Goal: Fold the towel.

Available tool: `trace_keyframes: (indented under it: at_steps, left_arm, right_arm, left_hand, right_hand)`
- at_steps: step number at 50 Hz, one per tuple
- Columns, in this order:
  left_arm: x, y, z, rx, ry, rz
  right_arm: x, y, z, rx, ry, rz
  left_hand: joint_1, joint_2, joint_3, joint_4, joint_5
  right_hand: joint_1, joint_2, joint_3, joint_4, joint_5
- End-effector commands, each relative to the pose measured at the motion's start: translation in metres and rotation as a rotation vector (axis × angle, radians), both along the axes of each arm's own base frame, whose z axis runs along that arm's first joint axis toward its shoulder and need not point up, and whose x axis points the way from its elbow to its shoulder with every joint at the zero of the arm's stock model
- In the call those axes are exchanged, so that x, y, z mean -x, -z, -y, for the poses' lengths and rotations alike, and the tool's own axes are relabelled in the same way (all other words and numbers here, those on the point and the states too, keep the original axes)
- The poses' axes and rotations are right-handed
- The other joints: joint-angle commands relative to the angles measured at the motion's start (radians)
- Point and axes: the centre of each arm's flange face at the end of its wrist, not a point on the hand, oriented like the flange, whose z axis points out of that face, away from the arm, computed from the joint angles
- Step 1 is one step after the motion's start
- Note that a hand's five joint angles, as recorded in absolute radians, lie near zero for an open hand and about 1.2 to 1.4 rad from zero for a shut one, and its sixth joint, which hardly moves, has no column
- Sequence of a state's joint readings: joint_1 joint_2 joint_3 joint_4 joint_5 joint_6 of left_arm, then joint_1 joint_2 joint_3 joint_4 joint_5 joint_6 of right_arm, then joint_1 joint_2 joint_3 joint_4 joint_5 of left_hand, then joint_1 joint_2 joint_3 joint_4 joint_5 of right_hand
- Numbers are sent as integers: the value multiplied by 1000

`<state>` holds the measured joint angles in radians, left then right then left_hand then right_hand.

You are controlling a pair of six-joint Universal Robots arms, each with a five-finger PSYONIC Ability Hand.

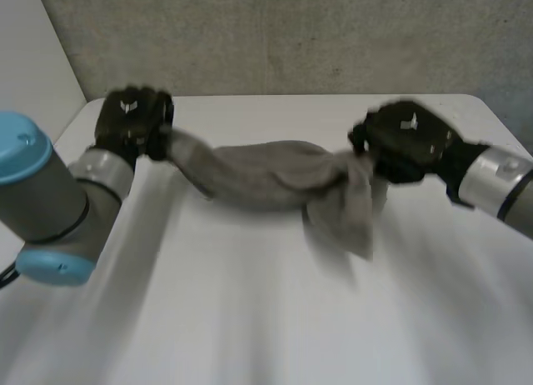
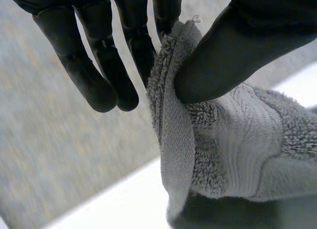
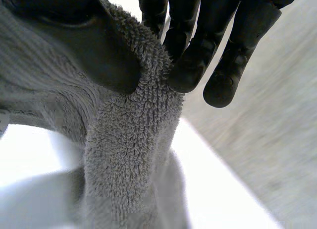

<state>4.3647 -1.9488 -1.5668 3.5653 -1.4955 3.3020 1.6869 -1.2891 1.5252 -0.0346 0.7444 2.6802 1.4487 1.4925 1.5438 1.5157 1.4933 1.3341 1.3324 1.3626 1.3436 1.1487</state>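
I've got one grey terry towel (image 1: 266, 175), bunched like a rope and sagging between two hands over the white counter (image 1: 250, 318), with a flap drooping near the right hand (image 1: 408, 139). Its fingers (image 3: 190, 65) pinch that end, and the left hand (image 1: 129, 118) pinches the other.

White table (image 1: 250, 318), bunched grey towel (image 1: 258, 175) low over its far half, contact unclear.
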Motion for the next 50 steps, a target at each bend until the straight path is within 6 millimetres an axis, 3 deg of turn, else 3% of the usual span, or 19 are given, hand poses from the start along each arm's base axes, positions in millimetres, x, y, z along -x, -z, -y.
trace_keyframes:
  at_steps: [1,5,6,10,12,13,14,17,20,24,32,36,44,50]
  left_arm:
    - [-19,15,-11,-63,-12,26]
    - [-19,15,-15,-66,-6,25]
    - [-18,14,-18,-66,2,25]
    - [-17,15,-22,-69,11,27]
    - [-16,14,-22,-67,11,23]
    - [-16,14,-22,-67,11,23]
    - [-16,14,-22,-67,11,23]
    - [-15,13,-23,-65,16,21]
    - [-14,12,-24,-63,20,19]
    - [-14,8,-24,-52,17,13]
    - [-14,6,-24,-46,19,11]
    - [-13,5,-23,-44,17,8]
    - [-14,3,-22,-56,17,-37]
    - [-15,2,-20,-52,13,-39]
  right_arm:
    - [20,34,-14,-178,-110,-266]
    - [22,42,-28,-230,-196,-394]
    - [23,46,-34,-263,-222,-437]
    - [24,50,-33,-282,-203,-468]
    - [25,53,-29,-244,-178,-461]
    - [25,53,-29,-244,-178,-461]
    - [25,53,-26,-212,-159,-458]
    - [29,48,-15,-131,-60,-441]
    - [37,34,1,-91,175,-342]
    - [41,22,-1,-74,273,-269]
    - [36,15,-36,-256,370,-49]
    - [25,26,-58,-418,421,83]
    - [11,46,-93,-490,451,87]
    - [1,53,-106,-515,421,54]
  left_hand:
    - [-52,-96,-148,-119,-272]
    - [-52,-96,-148,-119,-272]
    - [-52,-96,-148,-119,-272]
    - [-52,-96,-148,-119,-272]
    - [-52,-96,-148,-119,-272]
    - [-52,-96,-148,-119,-272]
    - [-52,-96,-148,-119,-272]
    - [-52,-96,-148,-119,-272]
    - [-52,-96,-148,-119,-272]
    - [-52,-96,-148,-119,-272]
    - [-52,-96,-148,-119,-272]
    - [-52,-96,-148,-119,-272]
    - [-52,-96,-148,-119,-272]
    - [-52,-96,-148,-119,-272]
  right_hand:
    - [62,64,34,53,73]
    - [62,64,34,53,73]
    - [-65,-63,-93,-74,-54]
    - [-116,-114,-144,-125,-105]
    - [-416,-414,-445,-426,-405]
    - [-418,-417,-447,-428,-407]
    - [-558,-556,-586,-567,-547]
    - [-627,-625,-655,-636,-616]
    - [-884,-883,-913,-894,-873]
    - [-1105,-1104,-1134,-1115,-1094]
    - [-1160,-1158,-1188,-1169,-1149]
    - [-1160,-1158,-1188,-1169,-1149]
    - [-1160,-1158,-1188,-1169,-1149]
    - [-1160,-1158,-1188,-1169,-1149]
